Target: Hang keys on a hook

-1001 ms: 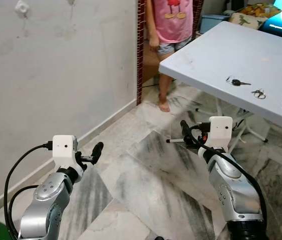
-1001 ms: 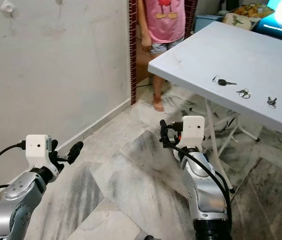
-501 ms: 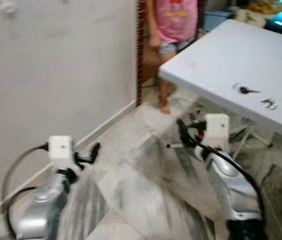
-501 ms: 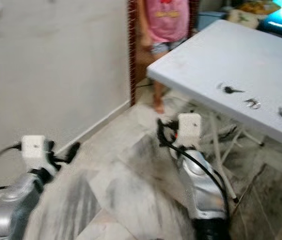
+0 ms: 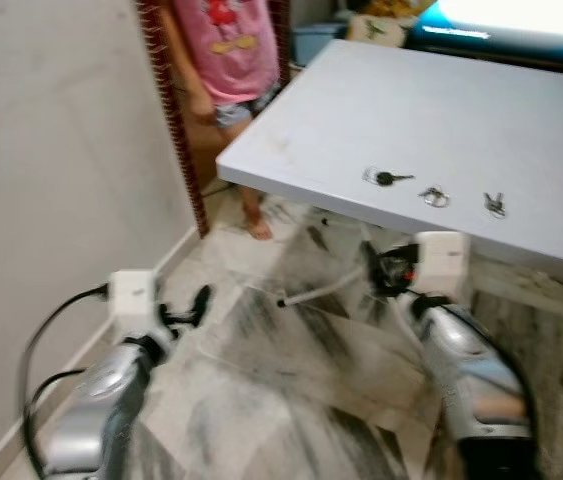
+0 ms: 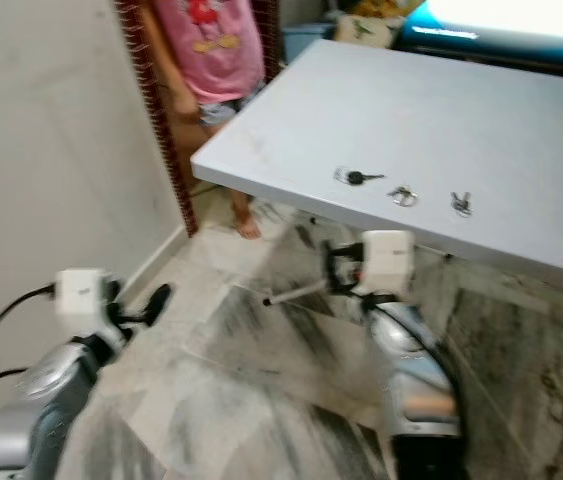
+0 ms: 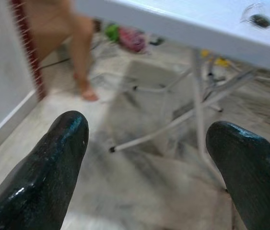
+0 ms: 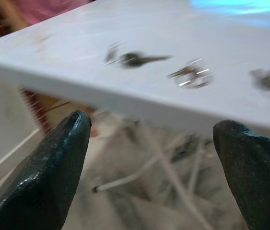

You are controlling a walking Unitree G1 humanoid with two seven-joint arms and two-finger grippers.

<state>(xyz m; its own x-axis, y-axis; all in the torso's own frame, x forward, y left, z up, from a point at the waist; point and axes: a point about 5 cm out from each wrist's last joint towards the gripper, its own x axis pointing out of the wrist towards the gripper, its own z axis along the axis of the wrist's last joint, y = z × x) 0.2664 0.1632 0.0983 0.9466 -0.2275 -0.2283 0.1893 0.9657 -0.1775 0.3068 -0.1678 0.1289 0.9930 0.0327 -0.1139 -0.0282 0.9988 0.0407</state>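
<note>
At far left stands a pale wall (image 5: 51,180), meeting the marble floor (image 5: 291,360) along a low skirting. The left gripper (image 5: 197,301) is held high over the floor near that wall, its two fingers (image 7: 53,172) spread wide with nothing between them. Just past the wall's end is a red brick edge (image 5: 166,110), and beside it a person (image 5: 226,60) in a pink shirt stands barefoot on the floor, close to the tabletop's left corner. The white tabletop (image 5: 441,110) fills the upper right; its near edge runs slantwise beyond the right arm. Three sets of keys lie in a row close to that near edge: a black-headed key (image 5: 386,178) with a ring on the left, a ring bunch (image 5: 434,197) in the middle, and a small bunch (image 5: 494,205) on the right, each apart from the next. The right gripper (image 5: 373,268) sits high, short of the near edge, in line with the black-headed key, fingers (image 8: 48,167) wide apart and holding nothing; the edge lies between it and the keys. White folding legs (image 7: 192,115) cross under the tabletop. At the far edge are a blue box (image 5: 313,40) and a bright blue screen (image 5: 506,25).
</note>
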